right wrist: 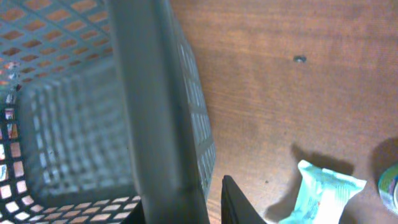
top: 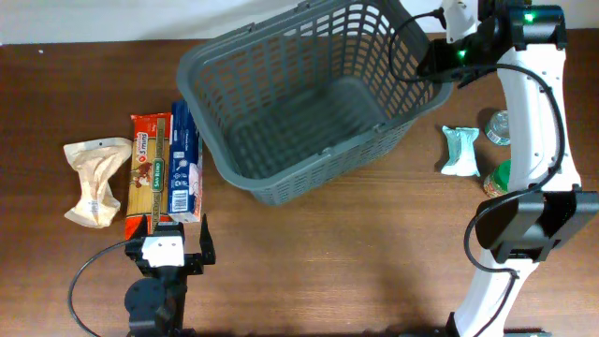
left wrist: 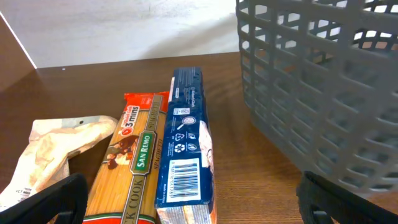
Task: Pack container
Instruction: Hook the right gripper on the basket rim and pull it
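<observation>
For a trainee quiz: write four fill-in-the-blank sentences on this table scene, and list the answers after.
1. The basket is ___ inside.
2. The spaghetti lies between the bag and the ___ box.
3. The packet lies near the ___ arm.
4. The left pincer stands ___ just short of the spaghetti.
Missing words: empty; blue; right; open.

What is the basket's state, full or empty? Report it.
Empty. In the overhead view the basket shows a bare lattice floor; the spaghetti pack and blue box lie outside it.
</observation>
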You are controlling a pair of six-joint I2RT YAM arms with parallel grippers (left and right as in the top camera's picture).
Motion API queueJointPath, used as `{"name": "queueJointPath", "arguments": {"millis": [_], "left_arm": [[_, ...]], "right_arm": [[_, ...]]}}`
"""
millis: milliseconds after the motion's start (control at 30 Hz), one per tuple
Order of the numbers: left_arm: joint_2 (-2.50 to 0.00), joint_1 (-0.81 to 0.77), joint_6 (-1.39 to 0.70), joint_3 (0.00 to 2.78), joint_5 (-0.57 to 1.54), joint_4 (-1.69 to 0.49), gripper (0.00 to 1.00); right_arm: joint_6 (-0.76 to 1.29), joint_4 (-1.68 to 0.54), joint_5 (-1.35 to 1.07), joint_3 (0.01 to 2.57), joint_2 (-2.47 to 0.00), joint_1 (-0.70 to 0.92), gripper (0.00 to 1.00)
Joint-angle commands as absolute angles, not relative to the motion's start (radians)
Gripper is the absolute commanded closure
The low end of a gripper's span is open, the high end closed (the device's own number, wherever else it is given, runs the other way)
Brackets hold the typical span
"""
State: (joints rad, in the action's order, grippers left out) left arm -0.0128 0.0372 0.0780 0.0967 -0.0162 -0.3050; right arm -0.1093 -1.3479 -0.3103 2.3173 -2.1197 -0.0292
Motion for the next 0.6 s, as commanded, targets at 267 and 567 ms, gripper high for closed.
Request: {"name": "queueJointPath", "arguments": {"millis": [267,567], "left_arm": [[-0.008,0.043,0.083,0.100,-0.023,-0.325,0.01],[-0.008,0.043,0.083,0.100,-0.023,-0.325,0.01]], "right_arm": [[0.067,-1.514,-0.027,2.300,-2.073,-0.029,0.87],[0.184,-1.624,0.020,2.300,-2.071,-0.029,0.89]]}}
